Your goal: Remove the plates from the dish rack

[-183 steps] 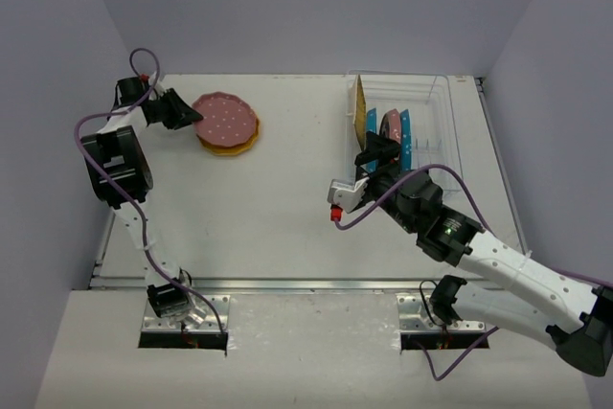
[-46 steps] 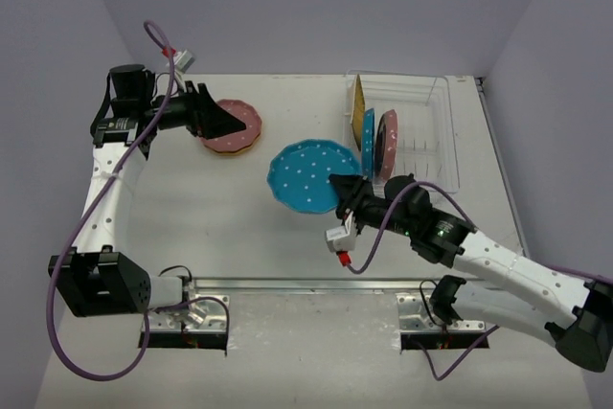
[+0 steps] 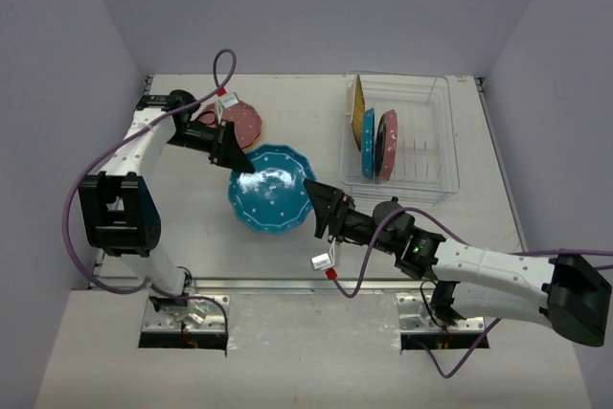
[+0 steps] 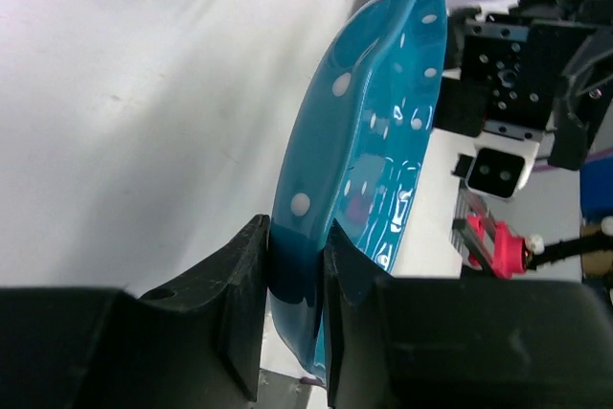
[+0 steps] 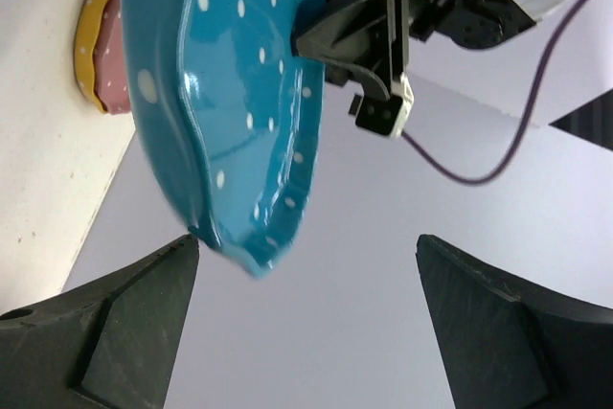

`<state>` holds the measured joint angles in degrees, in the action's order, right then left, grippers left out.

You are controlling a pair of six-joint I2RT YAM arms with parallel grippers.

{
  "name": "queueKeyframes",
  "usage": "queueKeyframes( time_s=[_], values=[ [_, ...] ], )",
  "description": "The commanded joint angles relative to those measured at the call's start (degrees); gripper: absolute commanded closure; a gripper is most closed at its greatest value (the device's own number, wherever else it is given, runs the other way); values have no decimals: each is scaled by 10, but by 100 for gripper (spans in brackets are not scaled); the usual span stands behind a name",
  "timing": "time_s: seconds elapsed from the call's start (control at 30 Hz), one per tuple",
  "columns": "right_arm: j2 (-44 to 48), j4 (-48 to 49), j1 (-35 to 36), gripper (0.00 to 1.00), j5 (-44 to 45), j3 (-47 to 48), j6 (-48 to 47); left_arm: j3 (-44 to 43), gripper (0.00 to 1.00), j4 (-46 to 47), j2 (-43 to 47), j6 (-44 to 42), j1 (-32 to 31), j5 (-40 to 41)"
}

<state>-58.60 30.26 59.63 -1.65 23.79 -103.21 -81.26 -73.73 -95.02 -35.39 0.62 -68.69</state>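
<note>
A teal-blue dotted plate [image 3: 272, 199] hangs above the middle of the table. My left gripper [image 3: 243, 162] is shut on its far-left rim; the left wrist view shows both fingers clamped on the teal-blue plate [image 4: 369, 131]. My right gripper [image 3: 316, 210] is open at the plate's right rim, and in the right wrist view the plate [image 5: 230, 93] sits off its wide-open fingers. A pink plate [image 3: 241, 122] lies on a yellow-orange one at the back left. The clear dish rack [image 3: 426, 146] holds a yellow-orange plate [image 3: 357, 107], a teal-blue plate [image 3: 369, 144] and a pink plate [image 3: 388, 144] upright.
The table's raised metal front edge [image 3: 287, 284] runs along the near side. Purple cables [image 3: 96, 179] loop from both arms. Grey walls close in the table on the left, right and back.
The teal-blue plate has moved left and nearer. My left gripper came off the pink stack and shut on its rim. My right gripper has let go and opened.
</note>
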Motion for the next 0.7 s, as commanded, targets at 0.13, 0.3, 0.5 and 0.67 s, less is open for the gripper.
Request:
queueKeyframes(
  time_s=[0.13,0.3,0.5,0.67],
  values=[
    [20,54,0,1,64,24,38,-114,100,190,-63,235,164,-27],
    [30,19,0,1,110,27,87,-103,100,423,-64,413,198,89],
    [28,-108,-13,1,209,106,254,-151,100,501,-143,506,197,182],
    [32,-235,-32,1,228,158,401,-189,100,519,-209,530,196,219]
  ],
)
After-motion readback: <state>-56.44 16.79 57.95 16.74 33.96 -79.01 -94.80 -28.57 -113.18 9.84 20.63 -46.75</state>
